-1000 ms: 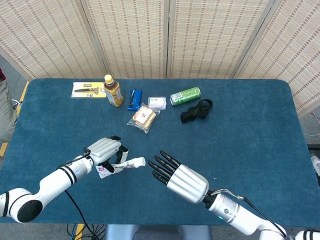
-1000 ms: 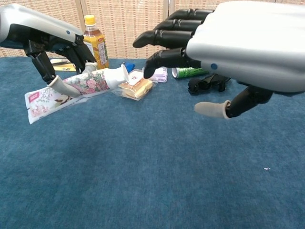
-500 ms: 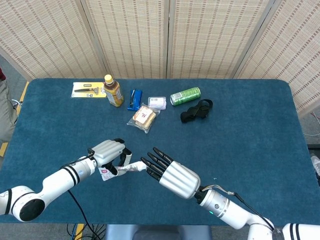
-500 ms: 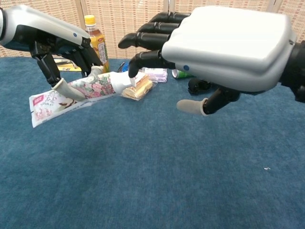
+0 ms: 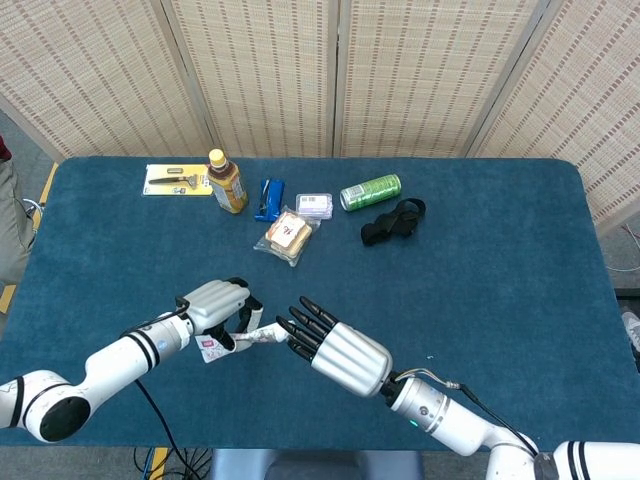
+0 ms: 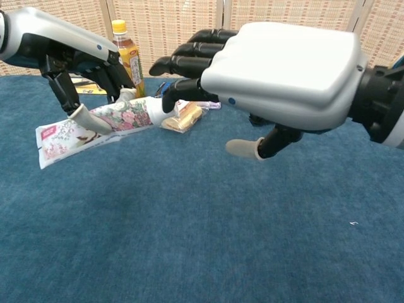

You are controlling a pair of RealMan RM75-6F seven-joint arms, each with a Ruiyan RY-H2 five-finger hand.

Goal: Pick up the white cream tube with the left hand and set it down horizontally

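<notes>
The white cream tube (image 6: 104,122) has a flower print and a white cap; it hangs almost level well above the blue cloth, cap end to the right. My left hand (image 6: 60,50) grips it from above around its middle, also seen in the head view as left hand (image 5: 215,303) over the tube (image 5: 245,336). My right hand (image 6: 278,72) hovers beside it with fingers spread and nothing in them; its fingertips (image 5: 296,328) reach the tube's cap end, and I cannot tell whether they touch.
At the back of the table (image 5: 480,260) stand a yellow-capped bottle (image 5: 226,182), a blue packet (image 5: 269,198), a wrapped sandwich (image 5: 288,236), a small white pack (image 5: 314,205), a lying green can (image 5: 370,192), a black strap (image 5: 393,221) and a carded tool (image 5: 176,180).
My right hand has slid left toward the tube until its fingertips reach the cap end. The left hand moved slightly right and nearer with the tube, keeping its grip.
</notes>
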